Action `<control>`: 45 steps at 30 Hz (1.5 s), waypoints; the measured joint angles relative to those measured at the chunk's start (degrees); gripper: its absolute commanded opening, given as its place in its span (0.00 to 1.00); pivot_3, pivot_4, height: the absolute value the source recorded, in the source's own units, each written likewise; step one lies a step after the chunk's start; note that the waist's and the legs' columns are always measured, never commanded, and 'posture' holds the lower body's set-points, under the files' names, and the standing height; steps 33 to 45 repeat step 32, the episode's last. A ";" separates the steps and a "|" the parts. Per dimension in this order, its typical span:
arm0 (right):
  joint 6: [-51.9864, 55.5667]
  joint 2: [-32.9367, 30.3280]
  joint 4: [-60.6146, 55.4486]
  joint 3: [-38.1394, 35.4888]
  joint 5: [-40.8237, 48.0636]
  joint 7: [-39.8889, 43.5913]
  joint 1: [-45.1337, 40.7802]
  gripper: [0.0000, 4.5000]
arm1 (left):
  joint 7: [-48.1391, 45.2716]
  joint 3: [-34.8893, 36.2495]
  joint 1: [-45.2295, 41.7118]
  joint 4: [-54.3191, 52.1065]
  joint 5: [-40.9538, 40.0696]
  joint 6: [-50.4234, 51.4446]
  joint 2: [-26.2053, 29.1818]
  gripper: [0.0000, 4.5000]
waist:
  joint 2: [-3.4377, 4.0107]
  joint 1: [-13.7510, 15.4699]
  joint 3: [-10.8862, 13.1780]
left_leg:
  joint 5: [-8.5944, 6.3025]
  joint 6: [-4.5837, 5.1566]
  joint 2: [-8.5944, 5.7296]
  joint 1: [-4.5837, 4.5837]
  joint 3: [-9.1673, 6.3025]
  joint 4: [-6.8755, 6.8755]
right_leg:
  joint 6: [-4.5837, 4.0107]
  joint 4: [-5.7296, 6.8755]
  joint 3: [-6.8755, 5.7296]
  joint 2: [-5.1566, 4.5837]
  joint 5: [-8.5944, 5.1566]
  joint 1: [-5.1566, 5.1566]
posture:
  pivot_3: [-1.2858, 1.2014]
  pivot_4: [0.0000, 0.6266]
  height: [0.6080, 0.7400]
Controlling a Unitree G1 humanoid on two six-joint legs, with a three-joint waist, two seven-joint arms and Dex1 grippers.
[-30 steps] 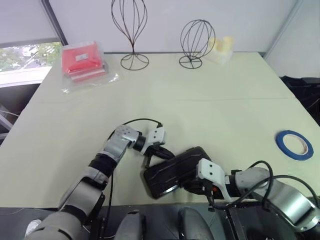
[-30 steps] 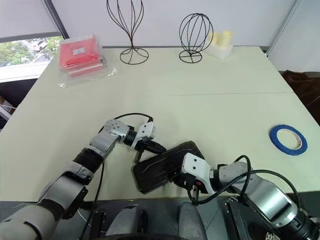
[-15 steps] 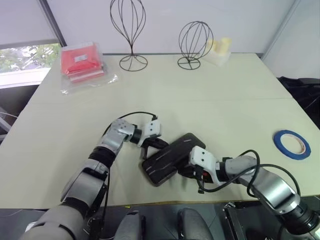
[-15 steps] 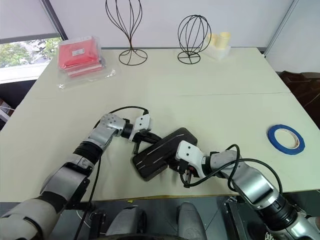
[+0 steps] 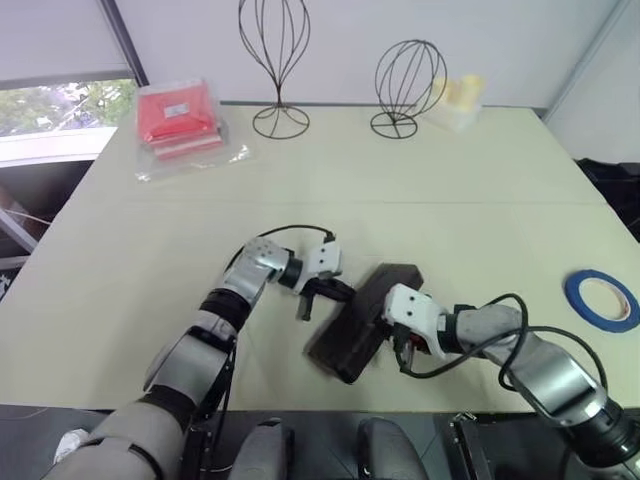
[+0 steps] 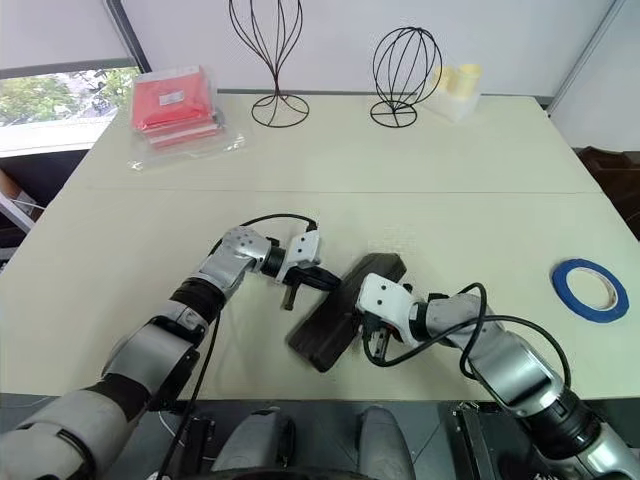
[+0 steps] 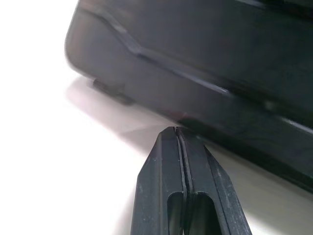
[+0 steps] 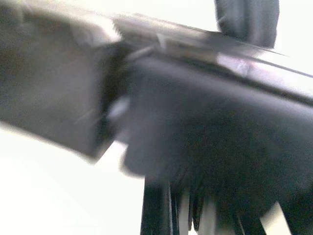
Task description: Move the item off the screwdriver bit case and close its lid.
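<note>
The black screwdriver bit case lies near the table's front edge, turned diagonally and looking tipped up on one long side. My left gripper is on its left with its fingers shut, tips just short of the case's lower edge and holding nothing. My right gripper presses against the case's right side; the case sits close in front of that wrist's camera. I cannot tell whether the lid is fully down. Nothing rests on the case.
A blue tape roll lies at the right edge. At the back stand two wire head forms, a red packet in clear wrap, and a pale yellow object.
The case has swung from lying broad and flat to a narrower, tipped-up pose pointing further away. My right gripper followed its right side, my left stayed at its left. The camera shifted.
</note>
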 measured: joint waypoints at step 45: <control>8.31 -21.59 -11.68 -39.20 12.20 14.15 10.56 0.00 | -5.58 11.76 14.74 -47.25 -20.81 35.10 24.05 0.00 | 0.15 0.14 0.17 | -0.03 0.05 0.03 -0.38 -0.09 0.00 | 0.10 -0.31 -0.04 -0.05 0.07 -0.19 | 0.52 0.24 1.00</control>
